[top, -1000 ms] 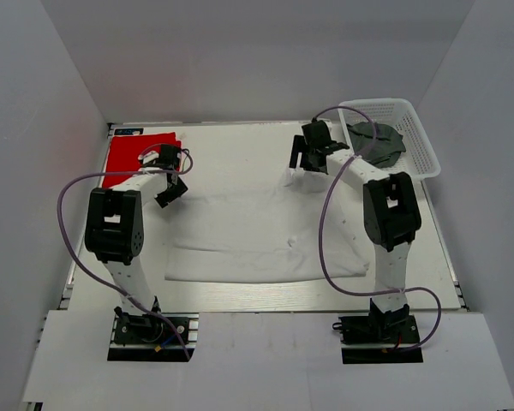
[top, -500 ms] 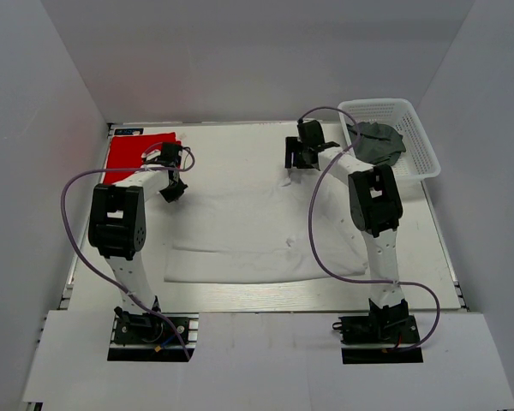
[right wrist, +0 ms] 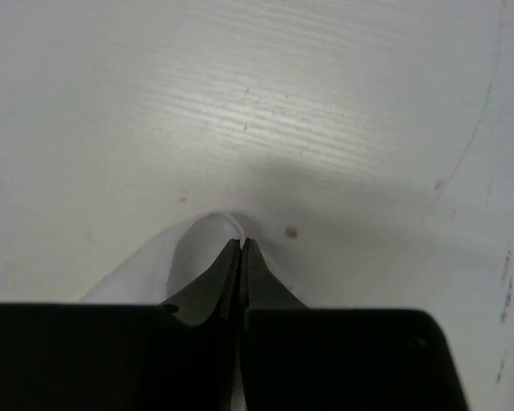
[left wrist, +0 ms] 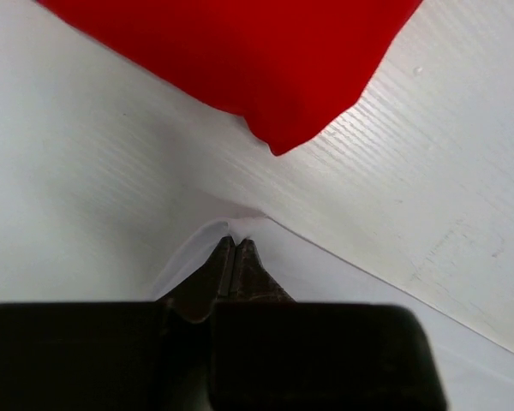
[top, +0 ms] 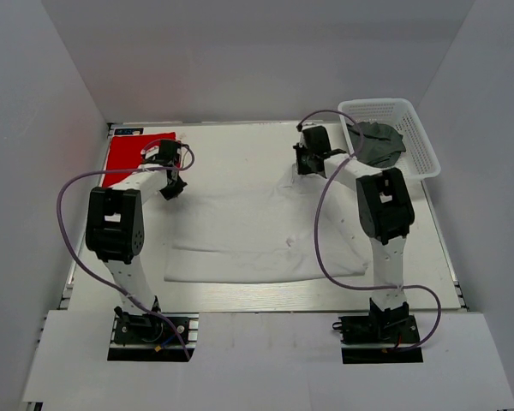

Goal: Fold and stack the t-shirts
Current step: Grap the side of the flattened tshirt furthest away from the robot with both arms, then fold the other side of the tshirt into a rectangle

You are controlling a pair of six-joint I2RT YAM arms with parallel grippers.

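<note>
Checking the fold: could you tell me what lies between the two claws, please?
The far edge of the flat white cloth t-shirt, seen in the top view.

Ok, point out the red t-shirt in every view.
Top external: the red t-shirt lies at the far left corner of the table.
Left wrist: it fills the top, with one corner pointing down at the left end effector.
Right wrist: not in it.
Shared landmark: the white t-shirt, its edge pinched in both wrist views.

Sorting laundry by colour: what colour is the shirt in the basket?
Dark grey-green. The shirt lies in the basket; it shows best in the top external view.
</note>
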